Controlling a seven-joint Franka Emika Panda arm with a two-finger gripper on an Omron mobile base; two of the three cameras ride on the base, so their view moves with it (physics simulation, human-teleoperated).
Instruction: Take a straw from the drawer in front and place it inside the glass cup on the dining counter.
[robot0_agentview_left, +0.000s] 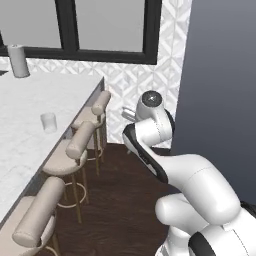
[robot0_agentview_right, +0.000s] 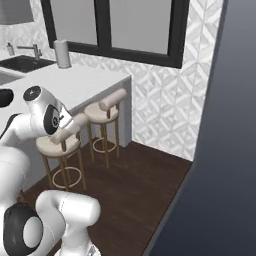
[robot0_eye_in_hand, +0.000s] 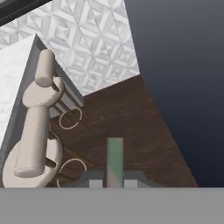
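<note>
The hand (robot0_eye_in_hand: 114, 181) is pinched shut on the straw (robot0_eye_in_hand: 115, 159), holding it above the floor beside the stools (robot0_eye_in_hand: 37, 131), because the cup (robot0_agentview_left: 48, 122) waits near the counter's (robot0_agentview_left: 30, 100) stool-side edge.

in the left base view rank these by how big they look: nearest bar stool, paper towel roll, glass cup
1. nearest bar stool, largest by far, though it is also closest to the camera
2. paper towel roll
3. glass cup, smallest, though not much smaller than the roll

Dark wood floor (robot0_agentview_left: 120, 200), patterned white wall (robot0_agentview_right: 165, 100), black-framed window (robot0_agentview_left: 100, 30), beige stools (robot0_agentview_left: 75, 150)
</note>
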